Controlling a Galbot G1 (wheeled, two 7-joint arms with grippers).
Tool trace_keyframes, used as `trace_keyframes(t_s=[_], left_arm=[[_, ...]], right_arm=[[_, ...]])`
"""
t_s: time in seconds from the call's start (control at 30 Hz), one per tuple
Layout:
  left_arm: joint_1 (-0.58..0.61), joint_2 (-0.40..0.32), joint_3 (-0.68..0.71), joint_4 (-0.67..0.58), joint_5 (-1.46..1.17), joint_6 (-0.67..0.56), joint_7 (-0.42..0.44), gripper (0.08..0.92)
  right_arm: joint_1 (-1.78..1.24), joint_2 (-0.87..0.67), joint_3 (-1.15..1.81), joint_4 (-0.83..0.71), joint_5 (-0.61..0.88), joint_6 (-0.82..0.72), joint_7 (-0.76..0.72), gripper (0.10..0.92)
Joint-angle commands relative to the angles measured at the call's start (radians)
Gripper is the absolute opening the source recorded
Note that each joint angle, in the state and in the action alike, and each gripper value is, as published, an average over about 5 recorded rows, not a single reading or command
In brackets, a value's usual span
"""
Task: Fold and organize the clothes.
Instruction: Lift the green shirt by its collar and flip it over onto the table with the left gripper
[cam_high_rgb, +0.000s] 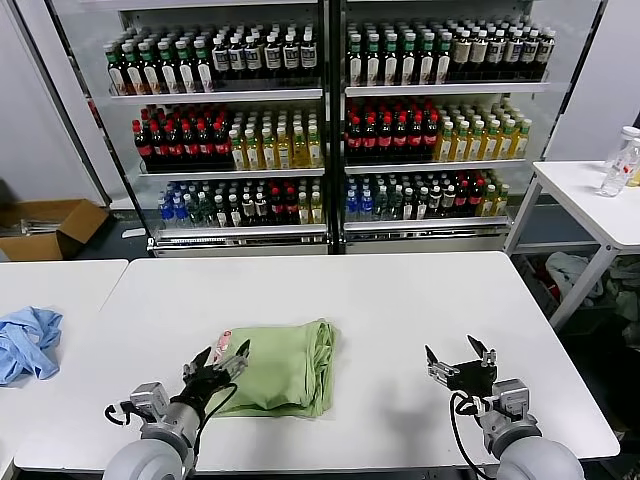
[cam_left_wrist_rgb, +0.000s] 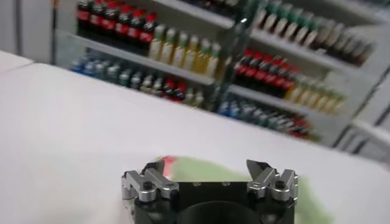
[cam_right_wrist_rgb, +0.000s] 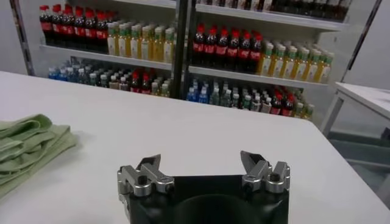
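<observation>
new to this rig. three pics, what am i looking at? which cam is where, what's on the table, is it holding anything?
It is a two-armed robot folding laundry. The big picture comes from a camera on its head, looking down at a white table. The other two come from cameras on each wrist, looking out past that arm's own gripper.

On the table lies a pale green shirt, folded into a rough rectangle. A crumpled blue cloth sits on the neighbouring table to the left. Behind stand shelves of drink bottles.

The left gripper is open at the shirt's left edge; whether it touches is unclear. The right gripper is open over bare table. Neither holds anything.
</observation>
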Motion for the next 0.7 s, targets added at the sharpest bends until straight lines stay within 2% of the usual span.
trace_keyframes(t_s=[0.03, 0.23, 0.33, 0.57, 0.7], left_arm=[[-0.020, 0.002, 0.003, 0.176, 0.199, 0.002, -0.011, 0.822], [-0.022, 0.001, 0.018, 0.178, 0.212, -0.006, 0.013, 0.821], [-0.024, 0.003, 0.018, 0.172, 0.150, -0.007, 0.045, 0.775], [-0.050, 0.009, -0.023, 0.190, -0.124, 0.039, 0.137, 0.576], [-0.071, 0.003, -0.058, 0.214, -0.301, 0.071, 0.162, 0.455]], right_arm=[[-0.007, 0.002, 0.007, 0.004, -0.001, -0.001, 0.001, 0.823], [-0.019, 0.007, 0.016, 0.021, -0.004, -0.003, 0.002, 0.823], [-0.024, 0.008, 0.021, 0.030, -0.004, -0.004, 0.003, 0.823], [-0.047, 0.011, 0.045, 0.053, -0.003, -0.005, 0.004, 0.823], [-0.065, 0.012, 0.066, 0.066, -0.001, -0.005, 0.004, 0.823]])
